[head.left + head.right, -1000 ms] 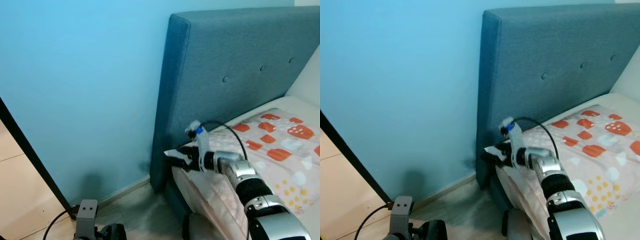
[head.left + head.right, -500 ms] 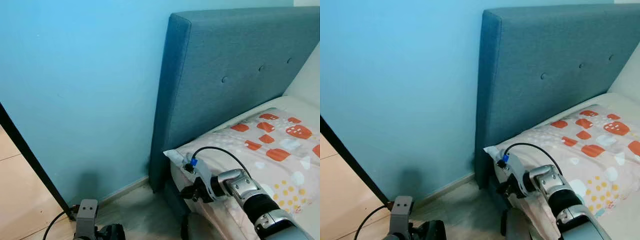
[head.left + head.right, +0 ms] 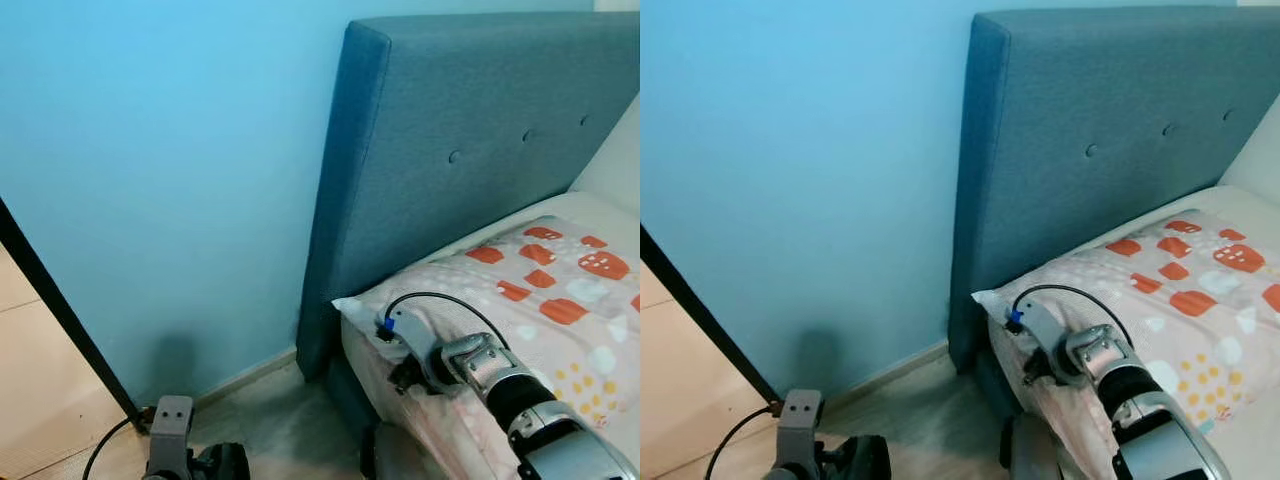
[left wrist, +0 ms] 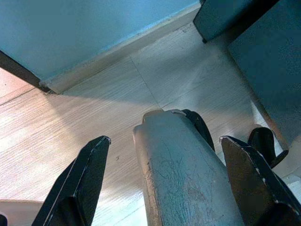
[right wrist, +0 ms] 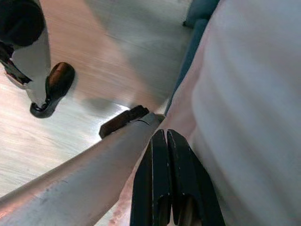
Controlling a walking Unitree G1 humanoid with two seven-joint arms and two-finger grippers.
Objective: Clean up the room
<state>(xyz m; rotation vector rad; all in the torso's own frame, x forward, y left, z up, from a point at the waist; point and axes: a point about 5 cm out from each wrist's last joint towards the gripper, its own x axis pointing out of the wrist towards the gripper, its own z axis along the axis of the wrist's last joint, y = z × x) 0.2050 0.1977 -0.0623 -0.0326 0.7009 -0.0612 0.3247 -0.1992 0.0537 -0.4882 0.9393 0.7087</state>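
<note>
My right gripper (image 5: 164, 141), fingers pressed together on nothing, hangs just beside the pillow (image 3: 520, 290) at its front edge. Swinging away carelessly, I judge, could snag the cover and drag it off the bed (image 3: 600, 200).

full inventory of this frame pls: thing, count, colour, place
headboard: 1, dark teal, buttoned, upright against the wall
pillow: 1, pale pink with orange and yellow print, on the bed at the headboard
mattress: 1, cream, under the pillow
wall: 1, light blue, behind the bed
floor: pale wood planks, beside the bed
black pole: 1, leaning at the wall's left
right claw: 1, black fingers shut, at the pillow's side edge
left claw: 1, fingers spread, hanging above the floor
</note>
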